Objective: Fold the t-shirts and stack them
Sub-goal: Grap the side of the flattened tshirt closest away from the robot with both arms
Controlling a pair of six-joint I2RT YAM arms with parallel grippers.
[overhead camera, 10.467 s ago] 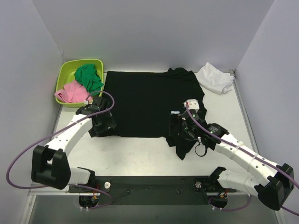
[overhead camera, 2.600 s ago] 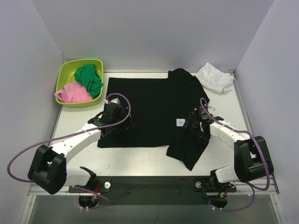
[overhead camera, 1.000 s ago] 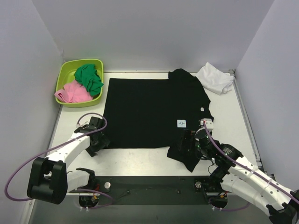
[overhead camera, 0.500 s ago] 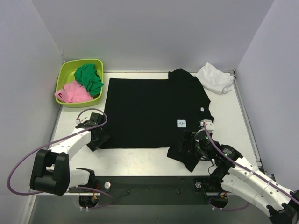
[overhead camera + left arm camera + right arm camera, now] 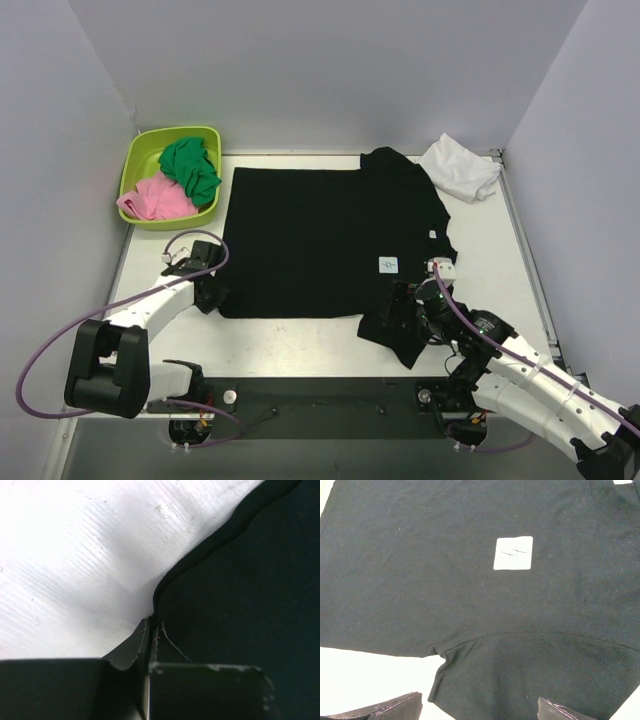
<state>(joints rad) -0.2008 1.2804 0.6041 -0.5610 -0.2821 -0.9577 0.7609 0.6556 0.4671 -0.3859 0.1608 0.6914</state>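
Black t-shirt (image 5: pixel 310 240) lies crosswise (collar pointing right).

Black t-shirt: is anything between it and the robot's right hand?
No, nothing visible. The open right hand hangs right over the black t-shirt, above its near sleeve, with only bare cloth below. The left hand pinches its near-left corner.

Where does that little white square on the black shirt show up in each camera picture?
Top external: white square, right of centre on the black t-shirt.
Left wrist: not in it.
Right wrist: white square, upper middle.
Shared landmark: the black t-shirt, in all three.
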